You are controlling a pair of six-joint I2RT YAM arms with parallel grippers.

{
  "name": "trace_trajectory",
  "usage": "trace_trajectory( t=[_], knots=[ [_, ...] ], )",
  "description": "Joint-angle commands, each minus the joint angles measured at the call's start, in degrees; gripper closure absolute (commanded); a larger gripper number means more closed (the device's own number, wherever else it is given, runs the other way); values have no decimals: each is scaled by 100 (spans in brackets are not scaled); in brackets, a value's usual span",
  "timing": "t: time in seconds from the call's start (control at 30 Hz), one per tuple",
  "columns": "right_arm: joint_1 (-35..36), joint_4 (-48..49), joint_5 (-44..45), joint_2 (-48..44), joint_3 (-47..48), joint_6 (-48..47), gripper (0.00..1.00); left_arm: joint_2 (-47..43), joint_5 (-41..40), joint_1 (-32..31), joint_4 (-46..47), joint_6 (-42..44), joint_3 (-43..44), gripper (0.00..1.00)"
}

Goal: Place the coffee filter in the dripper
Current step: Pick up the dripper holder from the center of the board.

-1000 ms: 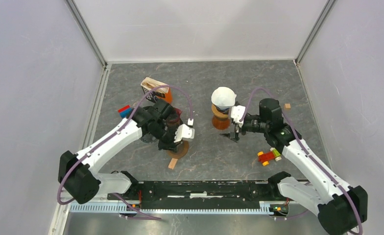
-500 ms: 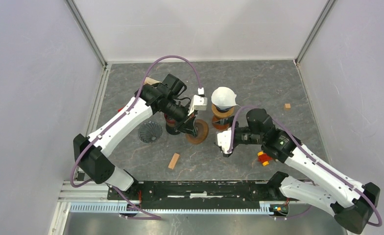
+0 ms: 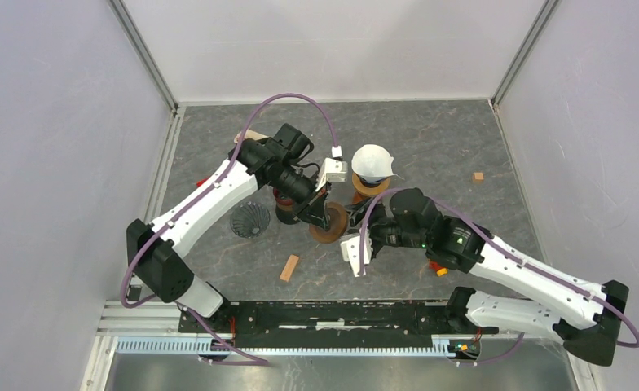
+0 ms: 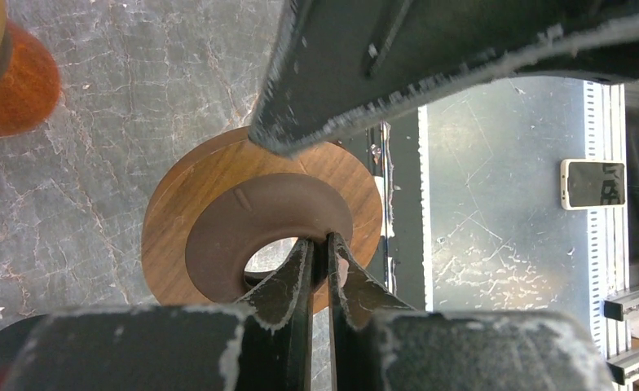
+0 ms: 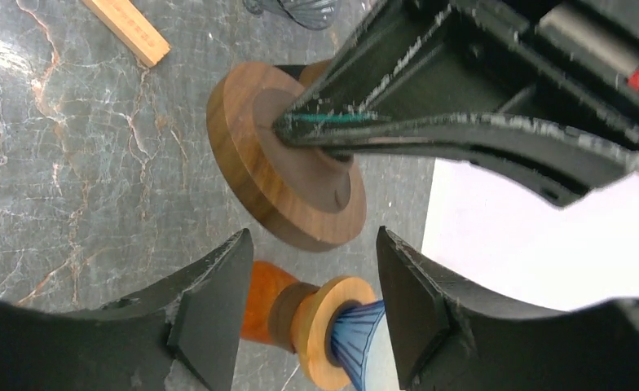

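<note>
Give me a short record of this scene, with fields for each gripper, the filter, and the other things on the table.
left gripper: shut on the inner rim of the wooden ring, which is tilted
right gripper: open, empty, close beside the ring
coffee filter: white, on top of the orange stand
dark ribbed cone: on the table, left of the ring, apart from both grippers
wooden block: loose on the table, nearer the arm bases

Twin YAM arms.
Left arm (image 3: 194, 208), right arm (image 3: 528, 273): white links, black joints, purple cables; left gripper (image 4: 320, 242), right gripper (image 5: 312, 244): black fingers (image 5: 210, 301), edges scuffed grey.
</note>
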Motion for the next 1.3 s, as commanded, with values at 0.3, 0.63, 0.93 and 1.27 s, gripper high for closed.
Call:
trace_trajectory(
  t=[0.3, 0.63, 0.93, 1.27],
  knots=[
    [581, 67, 845, 417, 46, -505, 53, 127, 263, -43, -175, -124, 85, 98],
    [760, 358, 1027, 594, -62, -546, 73, 233, 444, -41, -239, -161, 80, 98],
    [754, 278, 813, 437, -42, -371, 100, 250, 219, -28, -239, -116, 214, 89],
    [-286, 364, -734, 362, -18, 950, 100, -544, -336, 931, 342, -200, 691, 13]
  ],
)
